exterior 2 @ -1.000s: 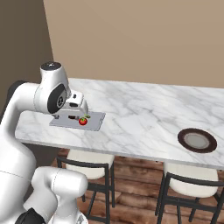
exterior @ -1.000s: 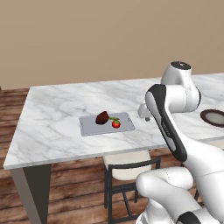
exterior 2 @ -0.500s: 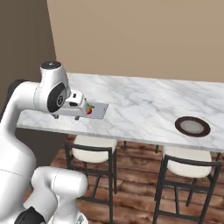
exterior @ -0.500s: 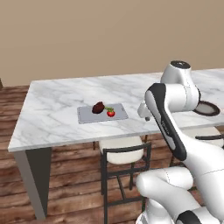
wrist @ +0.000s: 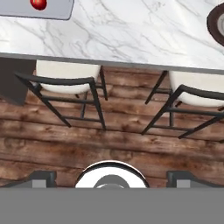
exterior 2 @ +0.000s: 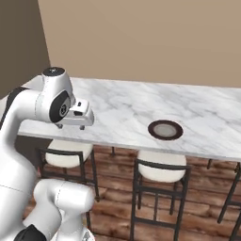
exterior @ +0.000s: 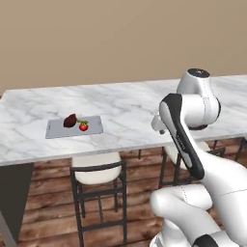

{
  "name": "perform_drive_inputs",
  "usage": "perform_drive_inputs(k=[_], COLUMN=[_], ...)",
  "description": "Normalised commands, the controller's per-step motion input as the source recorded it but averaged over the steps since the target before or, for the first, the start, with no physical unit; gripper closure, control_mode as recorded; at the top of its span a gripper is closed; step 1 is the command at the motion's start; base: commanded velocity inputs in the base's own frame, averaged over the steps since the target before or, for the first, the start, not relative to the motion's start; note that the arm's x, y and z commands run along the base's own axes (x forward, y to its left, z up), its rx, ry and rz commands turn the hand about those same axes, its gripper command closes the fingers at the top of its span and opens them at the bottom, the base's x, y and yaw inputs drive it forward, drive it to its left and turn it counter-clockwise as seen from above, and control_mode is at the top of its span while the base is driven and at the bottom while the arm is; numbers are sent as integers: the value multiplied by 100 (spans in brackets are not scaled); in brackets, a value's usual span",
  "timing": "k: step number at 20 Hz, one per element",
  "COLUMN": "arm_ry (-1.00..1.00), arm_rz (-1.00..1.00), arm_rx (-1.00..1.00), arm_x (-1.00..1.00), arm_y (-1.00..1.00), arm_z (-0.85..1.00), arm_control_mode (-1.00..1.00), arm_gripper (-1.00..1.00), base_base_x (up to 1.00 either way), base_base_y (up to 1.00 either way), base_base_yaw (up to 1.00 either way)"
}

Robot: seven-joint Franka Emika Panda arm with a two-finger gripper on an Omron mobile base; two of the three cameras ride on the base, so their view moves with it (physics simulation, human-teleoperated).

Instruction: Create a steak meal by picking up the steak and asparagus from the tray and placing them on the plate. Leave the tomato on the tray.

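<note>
Marble counter (exterior: 125, 103) – steak (exterior: 70, 120), tomato (exterior: 83, 127) on tray (exterior: 57, 130); tool (wrist: 111, 177) spread – empty.

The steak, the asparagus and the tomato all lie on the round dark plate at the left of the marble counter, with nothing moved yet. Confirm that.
Not quite. In the left base view the steak, the asparagus and the tomato lie on the grey rectangular tray, not on the plate. The right base view shows the plate bare, further along the counter. Nothing has been moved yet.

Tan wall (exterior: 96, 38), marble counter (exterior 2: 141, 108), white-seated stools (wrist: 65, 70), wood floor (wrist: 122, 135)
</note>
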Motion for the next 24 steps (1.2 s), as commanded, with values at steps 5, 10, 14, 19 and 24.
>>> perform_drive_inputs(k=[5, 10, 14, 19, 24], arm_ry=[0, 0, 0, 0, 0], arm_rz=[0, 0, 0, 0, 0], arm_rx=[0, 0, 0, 0, 0], arm_x=[0, 0, 0, 0, 0], arm_y=[0, 0, 0, 0, 0], arm_z=[0, 0, 0, 0, 0], arm_control_mode=[100, 100, 100, 100, 100], arm_gripper=[-100, -100, -100, -100, -100], base_base_x=[11, 46, 61, 65, 65], base_base_y=[-42, 0, 7, 27, 49], base_base_yaw=[0, 0, 0, 0, -5])
